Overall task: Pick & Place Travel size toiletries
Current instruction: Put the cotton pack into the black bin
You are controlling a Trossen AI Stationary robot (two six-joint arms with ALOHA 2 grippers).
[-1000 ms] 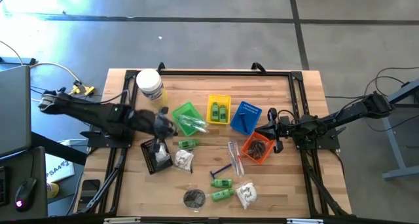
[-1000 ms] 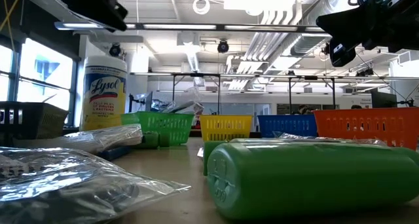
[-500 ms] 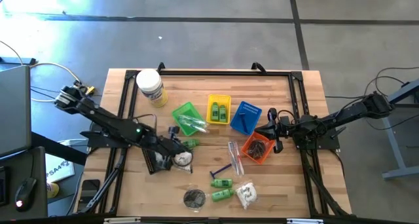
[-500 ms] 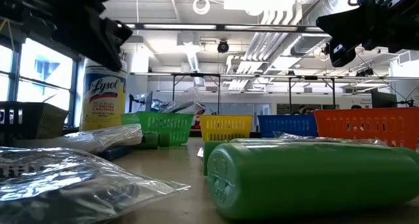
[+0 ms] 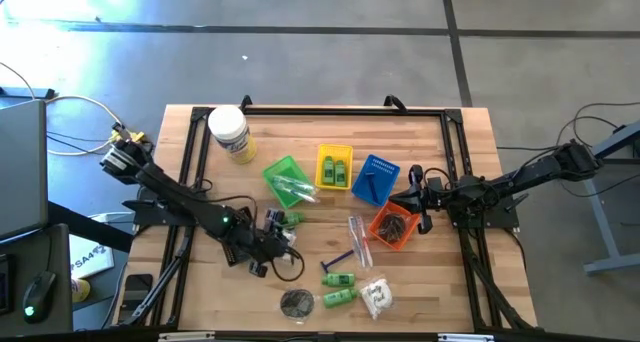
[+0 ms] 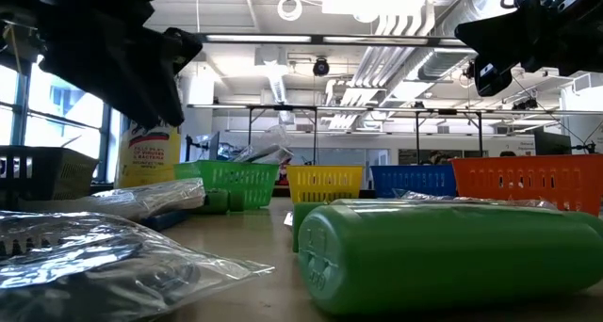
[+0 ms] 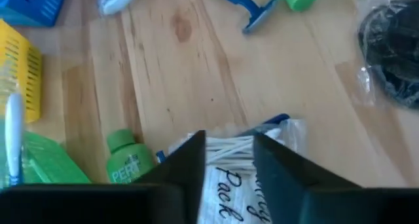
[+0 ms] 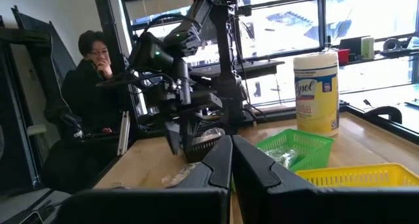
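Note:
Travel size toiletries lie loose on the wooden table. They include a white sachet of cotton swabs (image 7: 229,155), small green bottles (image 5: 340,279), a blue razor (image 5: 338,257), clear-wrapped sticks (image 5: 358,237) and a black round pouch (image 5: 295,302). My left gripper (image 5: 272,246) hangs slanting down just over the swab sachet. Its fingers (image 7: 190,165) are open, and the sachet shows in the gap between them (image 7: 229,142). A green bottle (image 7: 127,164) lies beside it. My right gripper (image 5: 415,197) waits shut above the table's right side, holding nothing.
Green (image 5: 285,180), yellow (image 5: 335,165), blue (image 5: 375,177) and orange (image 5: 392,225) baskets stand in a row across the middle. A big white jar (image 5: 230,132) stands far left. A black basket (image 8: 196,145) sits under my left arm. A person sits beyond the table's left side.
My left gripper has swung from beside the green basket toward the table's near edge and somewhat right. It has sunk lower and now hangs over the swab sachet by the black basket. The right arm has kept still.

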